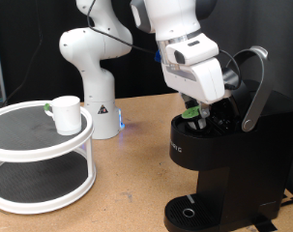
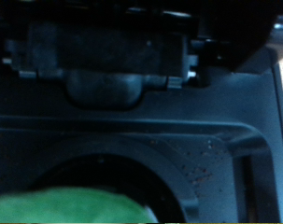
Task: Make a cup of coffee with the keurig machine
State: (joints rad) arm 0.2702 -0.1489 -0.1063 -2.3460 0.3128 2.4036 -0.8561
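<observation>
Gripper: the arm's gripper point(image 1: 196, 108) hangs at the open top of the keurig machine point(image 1: 219, 159), on the exterior view's right. Its fingers point down into the brew chamber.

Grip state: something green shows at the fingertips, most likely the pod point(image 1: 190, 113) with its green lid. I cannot tell whether the fingers are closed on it or spread beside it.

Machine lid: the hinged lid is raised, its grey curved handle point(image 1: 254, 87) arching up behind the gripper.

Key relation: the pod sits directly below the gripper, at the mouth of the chamber. In the wrist view the green lid point(image 2: 71, 205) fills one edge of the picture, with the dark round pod well point(image 2: 122, 182) just beyond it.

Cup: the white cup point(image 1: 66, 114) stands on the top tier of a round white stand point(image 1: 40, 184) at the exterior view's left, well apart from the machine.

Drip tray: the round drip tray point(image 1: 190, 213) at the machine's base carries no cup.
</observation>
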